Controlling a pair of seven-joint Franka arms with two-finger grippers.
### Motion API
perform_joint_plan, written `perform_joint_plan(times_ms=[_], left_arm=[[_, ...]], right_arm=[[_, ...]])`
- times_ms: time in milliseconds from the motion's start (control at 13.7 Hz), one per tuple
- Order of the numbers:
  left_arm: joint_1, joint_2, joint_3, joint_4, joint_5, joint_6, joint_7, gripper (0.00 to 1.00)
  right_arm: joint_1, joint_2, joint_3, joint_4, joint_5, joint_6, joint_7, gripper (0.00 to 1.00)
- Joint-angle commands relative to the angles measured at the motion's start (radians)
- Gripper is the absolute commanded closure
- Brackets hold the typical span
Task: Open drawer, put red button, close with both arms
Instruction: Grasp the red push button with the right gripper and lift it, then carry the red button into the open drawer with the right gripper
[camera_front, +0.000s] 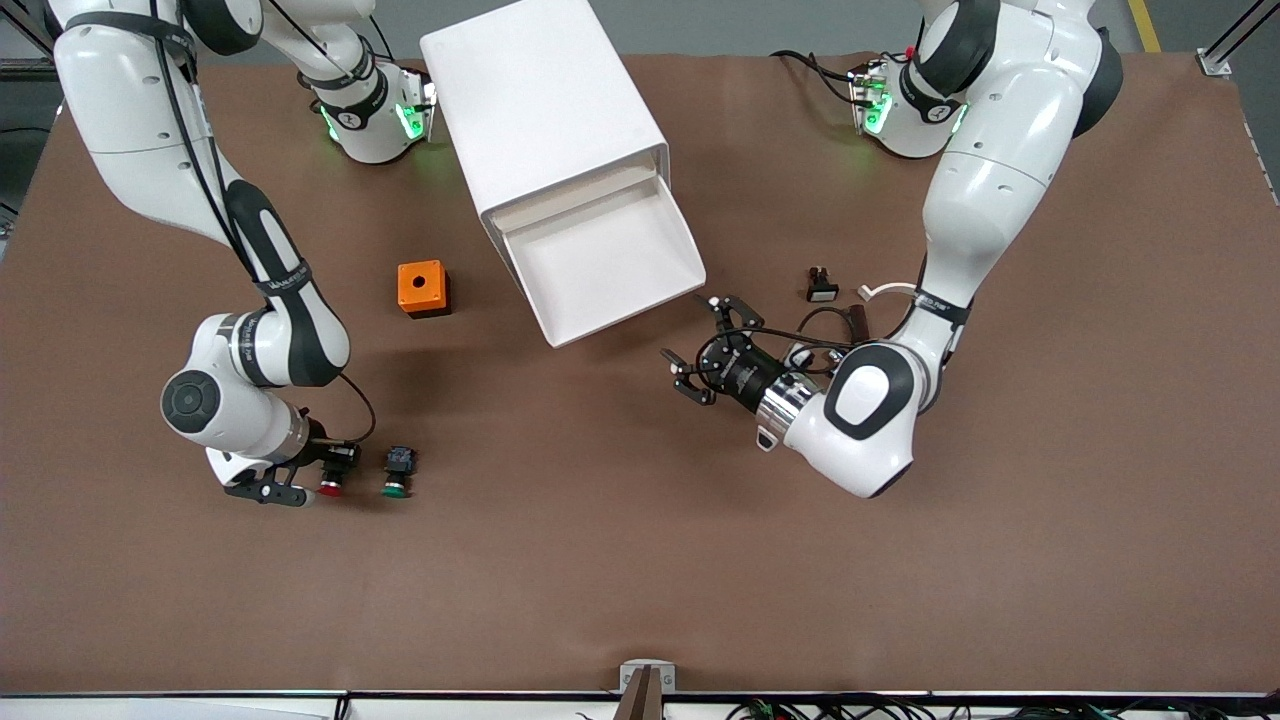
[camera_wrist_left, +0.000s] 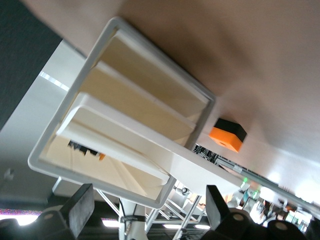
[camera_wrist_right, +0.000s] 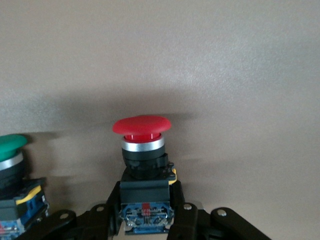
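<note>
I see the red button (camera_front: 331, 487) in the lower left of the front picture, lying on the tabletop (camera_front: 640, 560) with its red cap pointing toward the lower edge and its long axis running from the fingers outward. The right gripper (camera_front: 300, 478) is at it, and in the right wrist view its fingers (camera_wrist_right: 183, 216) stand on both sides of the blocky black-and-blue body, pressed to it as far as I can judge. The green button (camera_front: 397, 471) lies just beside it. The open drawer (camera_front: 601, 262) is up at the centre, well apart, so the carry goes there. The left gripper (camera_front: 708, 350), fingers apart, waits near the drawer front
</note>
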Motion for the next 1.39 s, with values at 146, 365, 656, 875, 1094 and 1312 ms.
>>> perform_joint_plan(times_ms=[146,365,656,875,1094,1312], left_arm=[[-0.058,-0.079,0.076,0.03,0.139,0.107,0.283,0.01],[-0.059,-0.126,0.076,0.029,0.241,0.202,0.386,0.01],[-0.078,-0.147,0.076,0.026,0.348,0.308,0.418,0.01],[-0.116,-0.147,0.074,0.02,0.428,0.354,0.417,0.01],[-0.133,-0.191,0.071,0.018,0.467,0.362,0.421,0.01],[-0.154,-0.23,0.068,0.016,0.589,0.383,0.42,0.01]], right_arm=[[0.002,-0.134,0.006,0.002,0.004,-0.175,0.051,1.0],[0.028,-0.321,0.043,0.02,0.031,-0.405,0.245,1.0],[0.158,-0.513,0.086,0.009,0.104,-0.579,0.596,1.0],[0.358,-0.568,0.086,0.002,0.104,-0.599,0.89,1.0],[0.503,-0.556,0.086,0.002,0.127,-0.527,1.136,1.0],[0.619,-0.521,0.084,-0.004,0.127,-0.462,1.32,1.0]])
